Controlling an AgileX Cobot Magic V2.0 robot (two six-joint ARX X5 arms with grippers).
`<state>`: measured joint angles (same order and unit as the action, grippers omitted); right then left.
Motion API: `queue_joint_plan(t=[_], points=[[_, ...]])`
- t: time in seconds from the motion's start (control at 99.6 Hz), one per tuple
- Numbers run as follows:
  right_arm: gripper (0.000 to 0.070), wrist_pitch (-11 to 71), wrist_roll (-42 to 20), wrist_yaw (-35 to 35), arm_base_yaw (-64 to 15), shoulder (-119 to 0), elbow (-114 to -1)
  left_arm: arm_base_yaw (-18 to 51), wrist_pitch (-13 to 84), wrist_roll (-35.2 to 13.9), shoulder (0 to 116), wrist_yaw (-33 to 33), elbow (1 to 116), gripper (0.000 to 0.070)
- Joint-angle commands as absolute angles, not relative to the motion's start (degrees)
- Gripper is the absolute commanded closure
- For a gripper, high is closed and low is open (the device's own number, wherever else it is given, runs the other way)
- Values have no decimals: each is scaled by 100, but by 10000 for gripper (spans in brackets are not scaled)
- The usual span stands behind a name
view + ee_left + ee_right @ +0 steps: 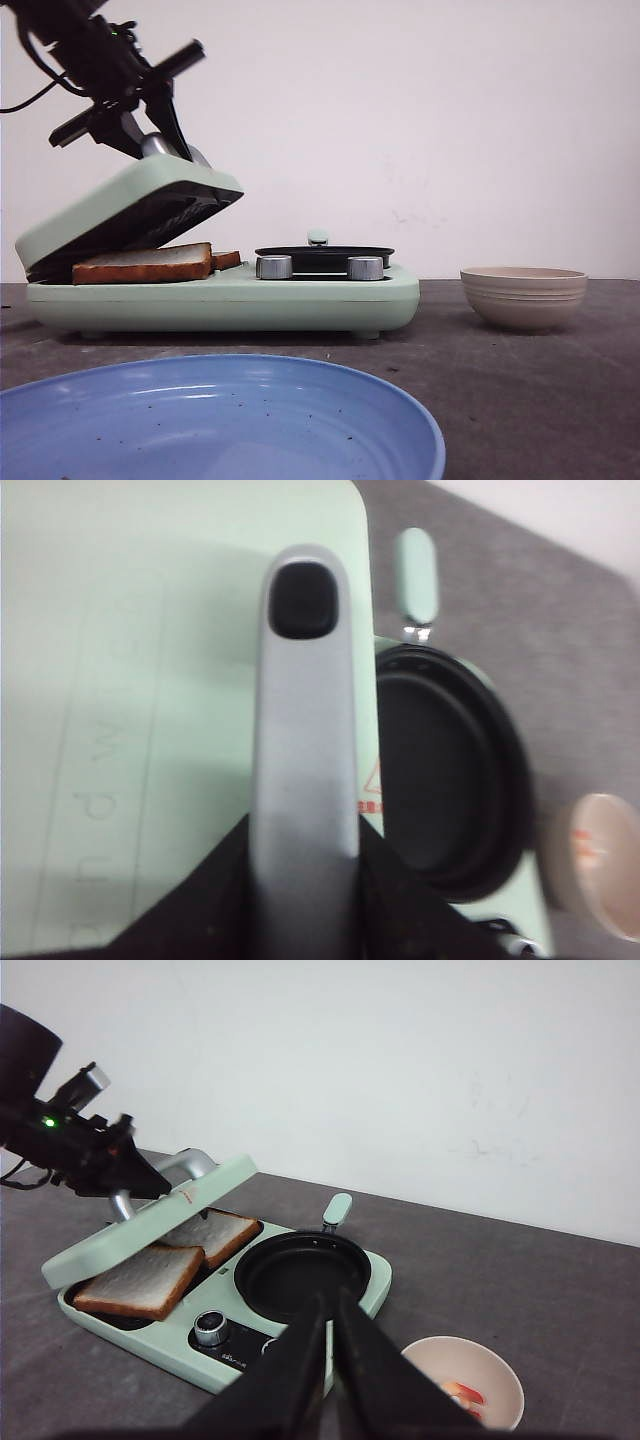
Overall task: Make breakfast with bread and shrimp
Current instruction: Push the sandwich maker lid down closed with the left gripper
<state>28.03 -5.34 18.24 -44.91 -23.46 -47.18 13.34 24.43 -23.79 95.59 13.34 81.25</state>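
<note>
My left arm (pixel 95 55) is all black with a loose black cable, tiny green LED, and tapered black fingers (pixel 300 1360).

silver handle (pixel 305 730) on mint lid (pixel 150 700), black pan (pixel 450 780) beside, bowl (pixel 595 865) at edge

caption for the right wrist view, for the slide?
Left gripper holds the sandwich maker's lid handle, lid half-open over two bread slices; shrimp sit in the bowl.

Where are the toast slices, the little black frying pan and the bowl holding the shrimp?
Two square white bread slices (pixel 150 1278), right wrist view, front slice's crumb.
Round black frying pan (pixel 295 1272), right wrist view, inner base.
Beige ribbed bowl (pixel 523 297), front view, outer wall.
</note>
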Motion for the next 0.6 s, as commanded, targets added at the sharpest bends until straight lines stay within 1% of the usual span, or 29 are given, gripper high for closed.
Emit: queue_joint_plan(t=[0.0,0.09,0.12,0.151,0.181,0.271,0.311,0.331,0.492,0.552,0.592], points=[[696,2753,-537,1846,-4534,-2390,-4755,1461,2401,-2040,9679,1105,8202,700],[697,2755,-539,1844,-4534,-2390,-4755,1588,2405,-2016,9776,1085,8202,697],[697,2755,-539,1844,-4534,-2390,-4755,1614,2405,-2018,9802,1087,8202,675],[696,2755,-539,1844,-4534,-2390,-4755,1629,2405,-2021,9824,1090,8202,624],[696,2757,-541,1841,-4534,-2390,-4755,1647,2414,-2021,9830,1087,8202,555],[697,2759,-541,1841,-4534,-2390,-4755,1653,2401,-2018,9830,1083,8202,310],[697,2762,-539,1841,-4534,-2390,-4755,1653,2394,-2018,9828,1083,8202,236],[696,2764,-539,1841,-4534,-2390,-4755,1651,2397,-2018,9828,1083,8202,221],[696,2777,-541,1841,-4534,-2390,-4755,1632,2523,-2018,9712,1092,8204,222],[696,2775,-589,1844,-4534,-2390,-4755,1629,2585,-2008,9594,1092,8204,246],[697,2775,-674,1844,-4534,-2390,-4755,1632,2644,-1929,9489,1100,8204,308]])
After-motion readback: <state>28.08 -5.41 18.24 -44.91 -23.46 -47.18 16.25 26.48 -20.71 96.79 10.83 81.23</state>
